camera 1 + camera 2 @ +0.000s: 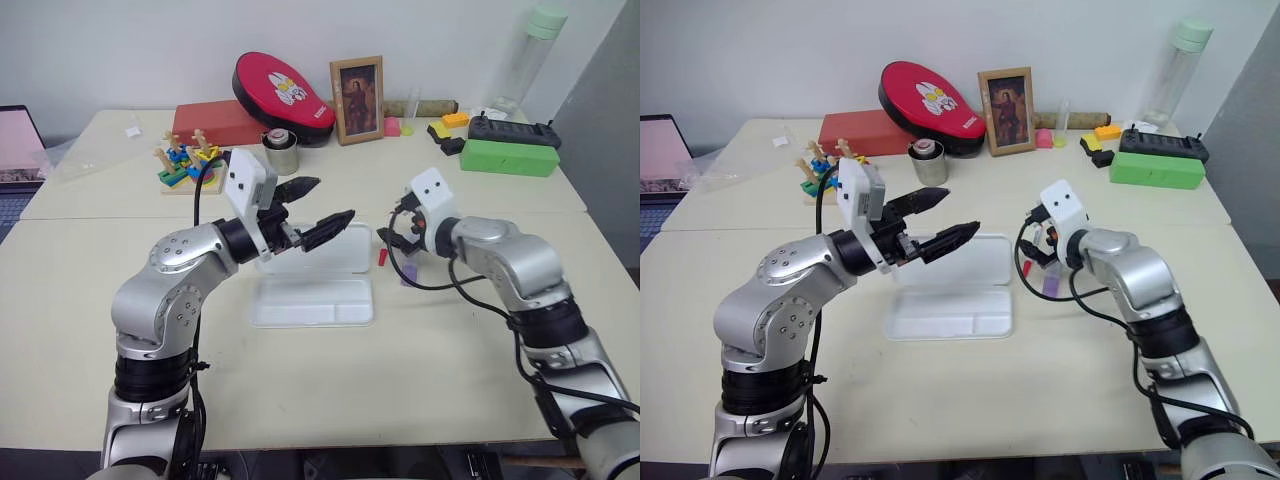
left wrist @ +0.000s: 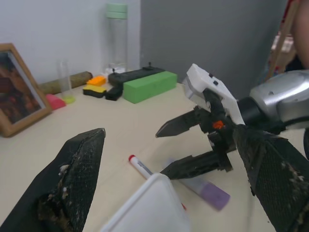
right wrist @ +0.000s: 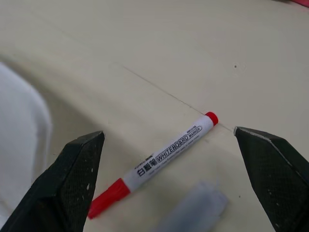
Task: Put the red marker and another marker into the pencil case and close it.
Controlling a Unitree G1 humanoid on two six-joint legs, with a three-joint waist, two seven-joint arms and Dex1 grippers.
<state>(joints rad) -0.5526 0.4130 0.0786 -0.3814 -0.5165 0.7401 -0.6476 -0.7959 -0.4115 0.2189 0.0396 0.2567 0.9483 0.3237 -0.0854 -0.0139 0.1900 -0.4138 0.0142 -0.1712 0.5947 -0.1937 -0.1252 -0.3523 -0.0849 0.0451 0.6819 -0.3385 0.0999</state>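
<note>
Item: slim white-barrelled red marker (image 3: 161, 161) with red cap and red tail, printed "WHITEBOARD". Location: flat on the pale surface (image 1: 450, 330), just beside the right edge of the flat white plastic pencil case (image 1: 312, 300), which lies open with its lid raised.

Companion item: short, thick pale-purple marker (image 2: 205, 190), lying beside the red one, apparently roughly parallel to it.

Right end effector (image 3: 169, 188): fingers spread wide, empty, poised directly over the red marker. The barrel's long axis runs diagonally across the gap between the two fingers, so a closing pinch would likely meet it somewhat obliquely.

Left end effector (image 1: 315, 208): fingers spread, empty, raised above the case, well apart from both markers.

Nearer arm: right, by a clear margin.
</note>
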